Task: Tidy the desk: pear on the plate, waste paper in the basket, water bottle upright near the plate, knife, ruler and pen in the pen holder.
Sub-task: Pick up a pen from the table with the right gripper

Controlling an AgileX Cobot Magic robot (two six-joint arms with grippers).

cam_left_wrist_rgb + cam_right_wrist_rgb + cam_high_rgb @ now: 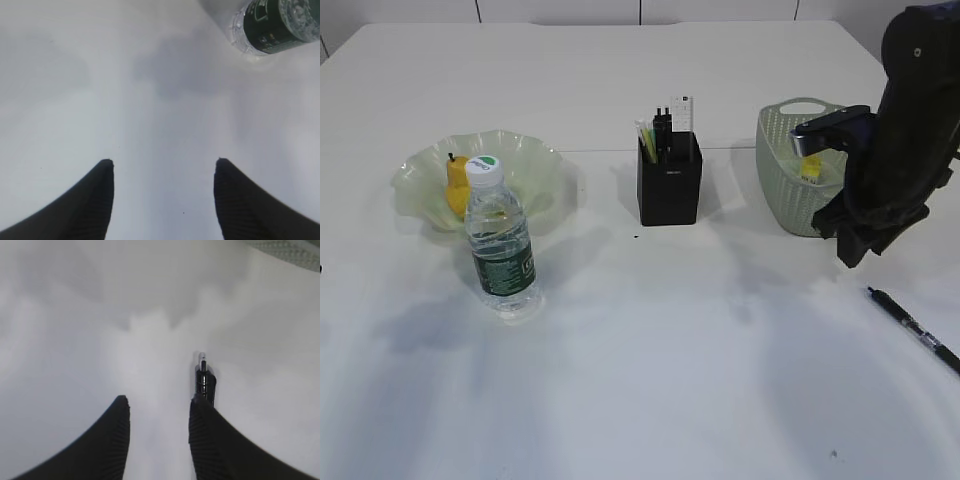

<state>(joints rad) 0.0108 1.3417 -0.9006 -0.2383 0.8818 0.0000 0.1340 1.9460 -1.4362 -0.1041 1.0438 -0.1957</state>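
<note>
The yellow pear point(456, 180) lies on the ruffled green plate point(535, 165) at the left. Just in front of it the water bottle point(502, 250) stands upright; its labelled base point(275, 25) shows at the top right of the left wrist view. The black pen holder point(669, 190) holds the clear ruler point(684, 112) and other sticks; I cannot tell which is the knife. Yellow waste paper point(810, 168) lies in the basket point(775, 150). A black pen point(915, 328) lies on the desk at the right. My right gripper point(848, 252) point(159, 400) hovers open, the pen point(204, 377) just beyond its right finger. My left gripper point(164, 162) is open over bare desk.
The white desk point(670, 380) stretches wide in front of the pen holder. My right arm stands in front of the basket, whose rim point(290, 247) shows at the top right of the right wrist view. The left arm is outside the exterior view.
</note>
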